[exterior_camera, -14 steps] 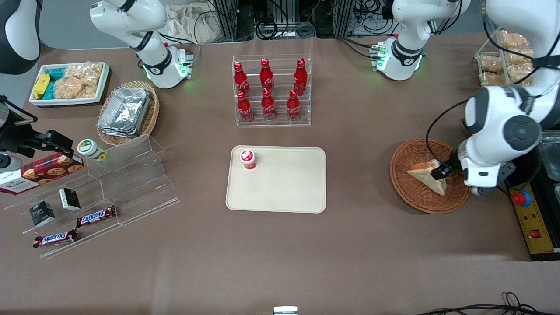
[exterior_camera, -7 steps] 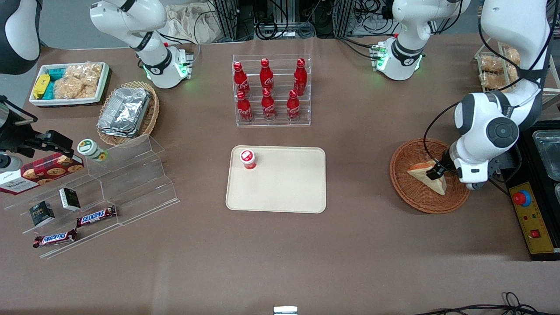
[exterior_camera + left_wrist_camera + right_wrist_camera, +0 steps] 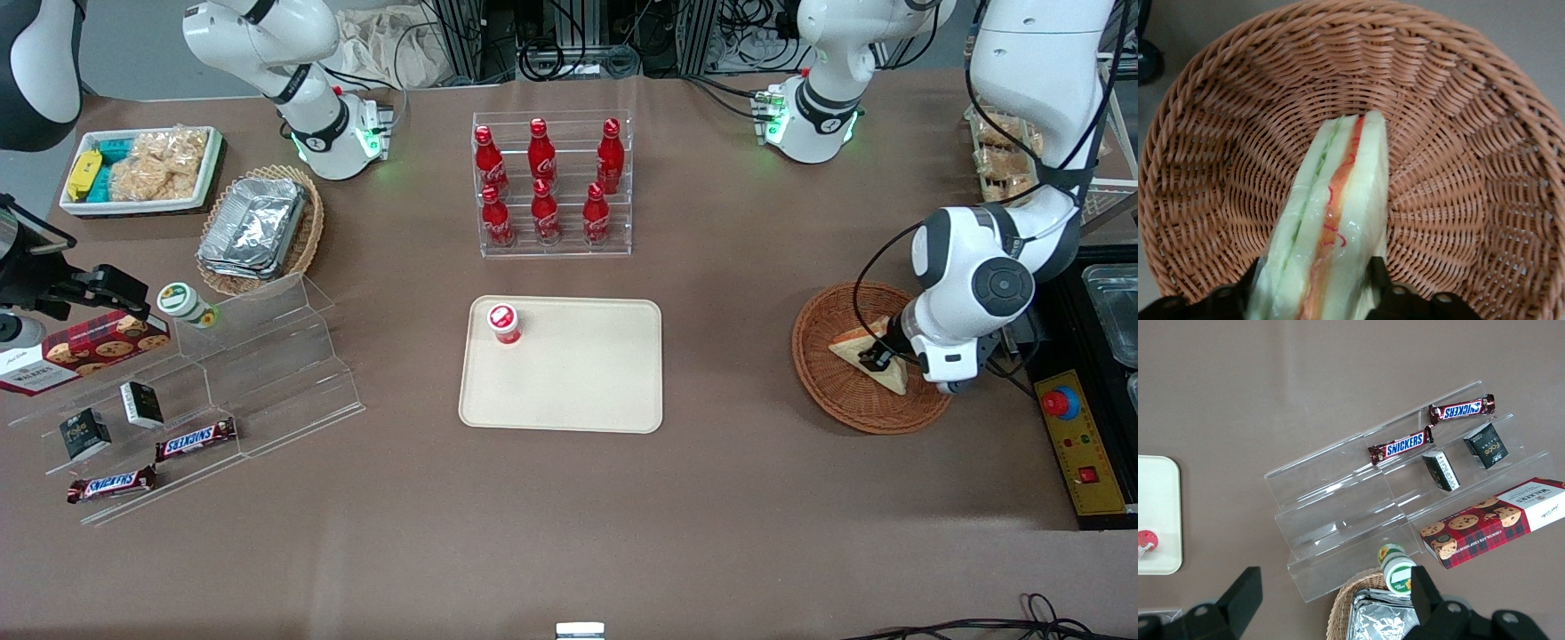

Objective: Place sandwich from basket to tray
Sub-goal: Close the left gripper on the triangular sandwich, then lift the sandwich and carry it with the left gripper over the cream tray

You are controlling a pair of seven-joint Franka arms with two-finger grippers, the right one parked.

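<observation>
The sandwich (image 3: pixel 852 346), a pale wedge with red, orange and green filling, lies in the round reddish-brown wicker basket (image 3: pixel 827 396) toward the working arm's end of the table. My left gripper (image 3: pixel 877 357) is low inside the basket and closing on the sandwich. In the left wrist view the sandwich (image 3: pixel 1338 213) stands edge-up, and the gripper (image 3: pixel 1313 288) has one black finger beside each bread face over the basket's weave (image 3: pixel 1458 140). The beige tray (image 3: pixel 587 382) lies at the table's middle, well apart from the basket.
A red-lidded cup (image 3: pixel 503 322) stands on the tray's corner. A clear rack of red bottles (image 3: pixel 551 182) stands farther from the camera than the tray. A yellow control box (image 3: pixel 1080 444) with a red button lies beside the basket. Clear shelves with snacks (image 3: pixel 178 400) are toward the parked arm's end.
The left arm has swung lower and closer over the basket, and the gripper has come down around the sandwich and is closing on it. The sandwich stays in the basket.
</observation>
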